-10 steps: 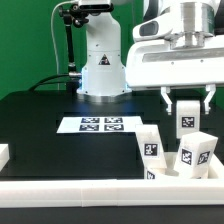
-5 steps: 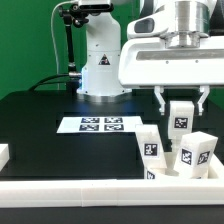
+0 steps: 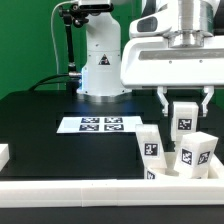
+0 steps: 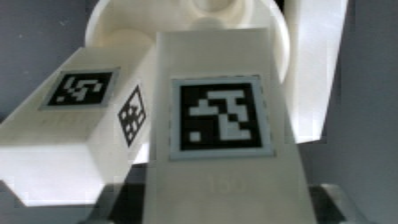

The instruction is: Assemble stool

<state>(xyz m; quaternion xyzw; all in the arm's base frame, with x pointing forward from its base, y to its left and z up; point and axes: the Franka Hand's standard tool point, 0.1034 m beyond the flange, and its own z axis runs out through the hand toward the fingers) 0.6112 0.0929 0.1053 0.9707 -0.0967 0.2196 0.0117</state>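
Presently we list the scene item by item.

Item one: gripper [image 3: 186, 101], high on the exterior view's right. Its fingers [image 3: 166, 99] are pressed in on either side of the first leg [image 3: 184, 116], a white block whose black-and-white tag faces the camera. We cannot tell whether its foot touches the table [image 3: 40, 125].

Item two: second leg [image 3: 150, 146] and third leg [image 3: 195, 152], both tagged, the right-hand one leaning, just in front of the first and near each other.

Item three: marker board [image 3: 100, 125], flat on the black table, towards the arm's white base [image 3: 100, 65].

Item four: long white rail [image 3: 90, 188], lying across the foreground.

Wrist view: the first leg [image 4: 214, 110] fills the middle, with a neighbouring leg [image 4: 71, 110] just beside it. A rounded white form [image 4: 178, 20] shows beyond (the seat, perhaps; we cannot say).
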